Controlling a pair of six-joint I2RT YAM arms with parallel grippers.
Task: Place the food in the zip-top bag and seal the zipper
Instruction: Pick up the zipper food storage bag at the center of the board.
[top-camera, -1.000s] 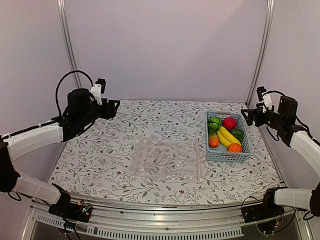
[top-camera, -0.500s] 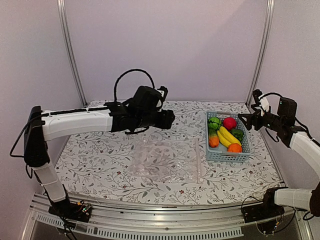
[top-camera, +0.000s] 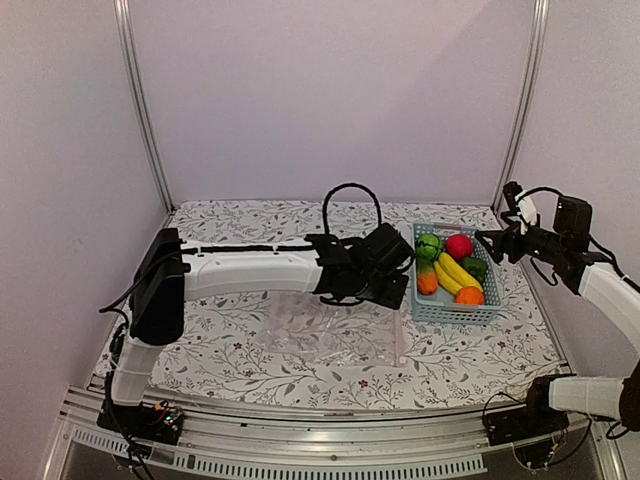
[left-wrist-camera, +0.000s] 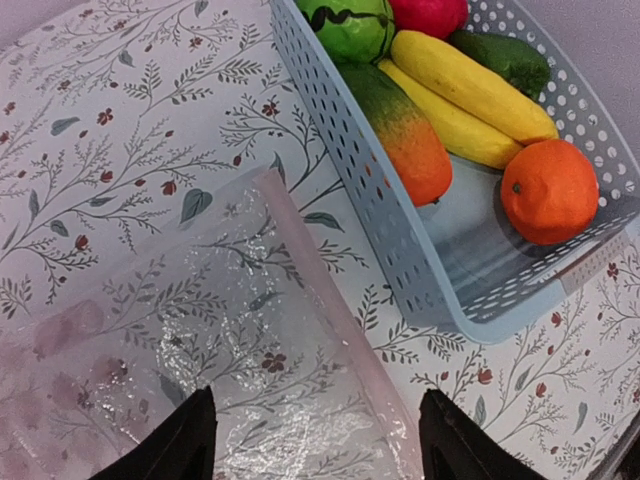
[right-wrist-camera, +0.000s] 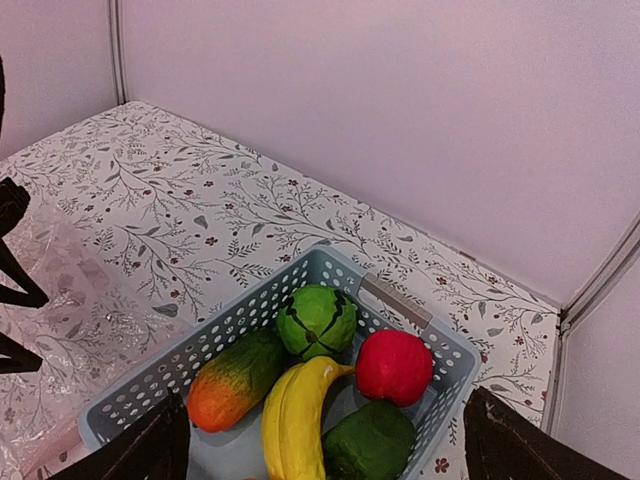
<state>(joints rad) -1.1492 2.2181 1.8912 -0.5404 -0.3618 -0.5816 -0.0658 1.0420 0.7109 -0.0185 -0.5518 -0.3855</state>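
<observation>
The food lies in a light-blue basket (top-camera: 417, 300): green round one (right-wrist-camera: 316, 320), red apple (right-wrist-camera: 394, 366), bananas (right-wrist-camera: 295, 420), carrot-like piece (right-wrist-camera: 235, 380), dark green piece (right-wrist-camera: 370, 445), orange (left-wrist-camera: 549, 190). The clear zip-top bag (top-camera: 325, 325) lies flat left of the basket, its zipper (left-wrist-camera: 330, 300) along the edge next to the basket. My left gripper (top-camera: 395, 285) hovers open and empty over that zipper edge; its jaws (left-wrist-camera: 318, 420) straddle the strip. My right gripper (top-camera: 490, 238) is open and empty, above and right of the basket, looking down at the food (right-wrist-camera: 320, 440).
The floral table cloth (top-camera: 230, 300) covers the whole table. Metal frame posts (top-camera: 520, 100) stand at the back corners before a plain wall. My long left arm (top-camera: 250, 270) stretches across the table's middle, above the bag's far side.
My left arm has swung from the far left across the table to the bag's zipper edge beside the basket. My right gripper has barely moved.
</observation>
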